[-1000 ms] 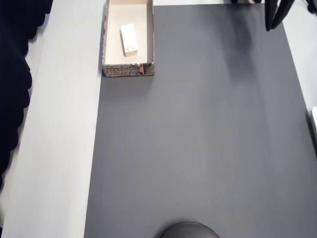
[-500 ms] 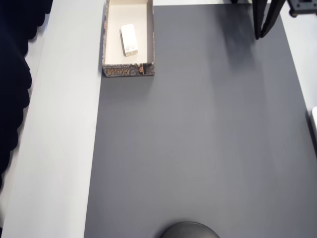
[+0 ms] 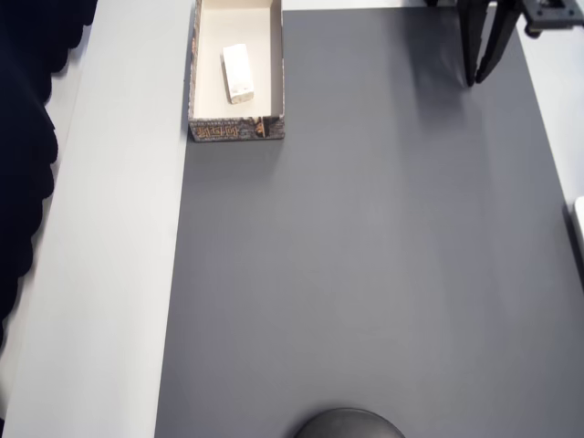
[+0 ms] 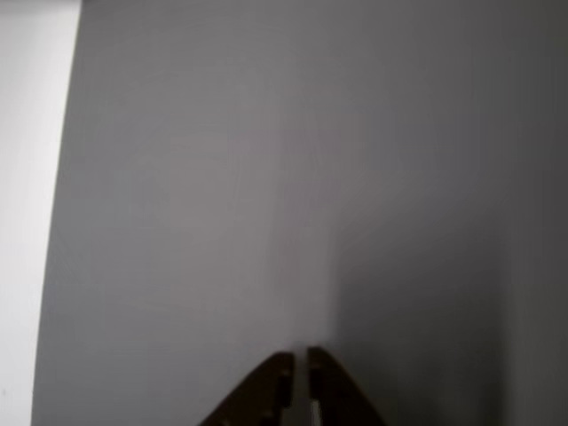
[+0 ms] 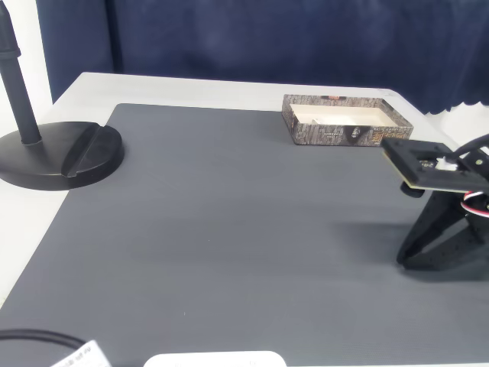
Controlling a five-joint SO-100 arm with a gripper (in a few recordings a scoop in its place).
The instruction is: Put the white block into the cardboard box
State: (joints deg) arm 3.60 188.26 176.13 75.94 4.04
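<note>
Since a second ago my gripper (image 3: 476, 80) has shifted a little leftward along the top edge of the overhead view, and its two dark fingers have drawn together; half a second ago they stood almost where they stand now. Nothing else has changed: the box and the block lie exactly where they did.

My jaws are closed on nothing. In the wrist view the fingertips (image 4: 282, 366) meet with only a thin slit between them, pointing at bare grey mat (image 4: 266, 177), with a strip of pale table (image 4: 27, 222) at the left edge. In the fixed view my gripper (image 5: 405, 260) stands low over the mat at the right.

The cardboard box (image 3: 197, 91) sits at the top left of the overhead view, straddling the mat's left edge, its mottled short wall with the slit facing down the picture. The white block (image 3: 238, 73) lies flat on the box's cream floor, slightly askew, well apart from my gripper. In the fixed view the cardboard box (image 5: 336, 131) rests at the far side of the mat, its floor partly hidden by the near wall.
</note>
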